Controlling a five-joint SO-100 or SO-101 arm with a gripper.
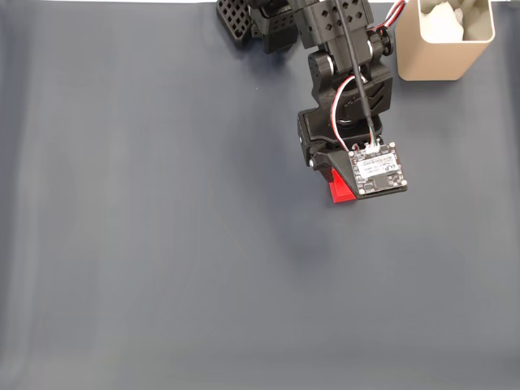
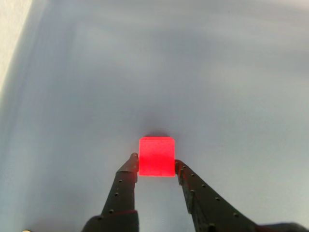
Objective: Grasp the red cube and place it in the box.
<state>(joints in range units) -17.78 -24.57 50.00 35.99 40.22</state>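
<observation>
In the fixed view your arm (image 1: 345, 73) reaches down from twelve o'clock, and the wrist board covers the jaws, so from here you cannot tell how they stand. You do see the cube (image 1: 341, 188) as a red wedge poking out at the board's seven o'clock corner, right under the wrist, on the dark counter (image 1: 146, 244). The box (image 1: 445, 39) stands at the top right, at about one o'clock from the cube and well apart from it, open side up with something pale inside. No other thing lies on the counter between the cube and the box.

In the wrist view you get the relation that matters. The gripper (image 2: 156, 163) comes up from six o'clock, and the cube (image 2: 157, 156) sits squarely between the two fingertips, one flat face turned to each. The jaws are drawn in around it: the left finger (image 2: 126, 176) looks to touch the cube's left face at its lower corner, the right finger (image 2: 186, 180) looks to meet the right face low down. Only the tips reach it; the cube's bulk lies past them toward twelve o'clock. Whether the cube is off the counter you cannot tell, though a faint shadow just behind it suggests it rests there. Judging by this, you have a shallow pinch, so squeeze firmly before you lift toward the box.
</observation>
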